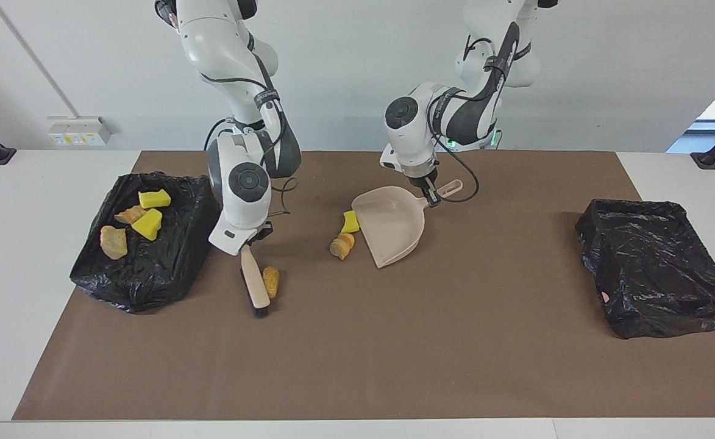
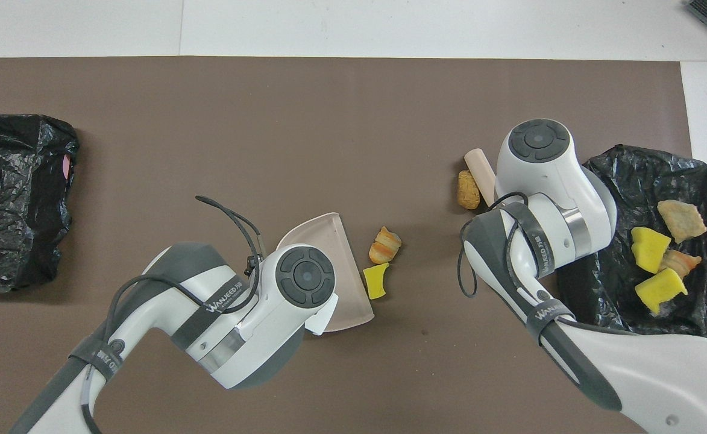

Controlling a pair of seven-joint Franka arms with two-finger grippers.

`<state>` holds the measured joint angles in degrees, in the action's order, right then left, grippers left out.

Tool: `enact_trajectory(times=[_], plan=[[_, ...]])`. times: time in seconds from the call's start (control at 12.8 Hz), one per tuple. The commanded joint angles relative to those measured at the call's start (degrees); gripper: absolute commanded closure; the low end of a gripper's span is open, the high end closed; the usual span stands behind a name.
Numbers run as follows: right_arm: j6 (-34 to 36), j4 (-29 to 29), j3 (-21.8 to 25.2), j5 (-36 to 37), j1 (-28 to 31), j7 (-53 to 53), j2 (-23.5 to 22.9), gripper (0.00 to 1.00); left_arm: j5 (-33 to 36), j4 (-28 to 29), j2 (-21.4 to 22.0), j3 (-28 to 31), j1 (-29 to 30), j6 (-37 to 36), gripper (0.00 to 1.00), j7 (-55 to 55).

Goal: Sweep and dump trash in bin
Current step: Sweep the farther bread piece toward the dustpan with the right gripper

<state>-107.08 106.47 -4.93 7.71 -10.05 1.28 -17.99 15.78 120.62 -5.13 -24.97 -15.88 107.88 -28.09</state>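
Currently, four pieces lay in the bin (image 1: 150, 256); three remained out. My right gripper (image 1: 244, 244) clamped the brush (image 1: 253, 286), the brown lump (image 1: 270, 281) at its three o'clock; my left gripper (image 1: 431, 198) clamped the dustpan (image 1: 391, 228).

Trash is seven small pieces: two yellow sponge chunks (image 1: 148, 224), a striped pastry lump (image 1: 130, 214) and a tan pastry lump (image 1: 113, 241) already lie in the black-bagged bin (image 1: 168, 268) at the right arm's end. One golden-brown pastry lump (image 1: 270, 281) lies on the brown mat touching the beige brush (image 1: 253, 285), near that bin. A yellow sponge piece (image 1: 350, 222) and a striped croissant piece (image 1: 342, 246) sit side by side at the open mouth of the beige dustpan (image 1: 394, 228), mid-table, lip on the mat.
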Motion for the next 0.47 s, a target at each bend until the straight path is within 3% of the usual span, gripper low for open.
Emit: enact_trajectory(times=[0.0, 0.39], plan=[[0.6, 4.4, -0.4, -6.5, -1.4, 0.3, 3.0, 1.0, 1.1, 3.7, 3.2, 0.4, -0.6, 0.3, 1.0, 0.8], [1.1, 10.9, -0.5, -16.0, -5.9, 0.1, 7.3, 1.0, 1.1, 3.9, 3.5, 0.3, -0.6, 0.2, 1.0, 0.8]])
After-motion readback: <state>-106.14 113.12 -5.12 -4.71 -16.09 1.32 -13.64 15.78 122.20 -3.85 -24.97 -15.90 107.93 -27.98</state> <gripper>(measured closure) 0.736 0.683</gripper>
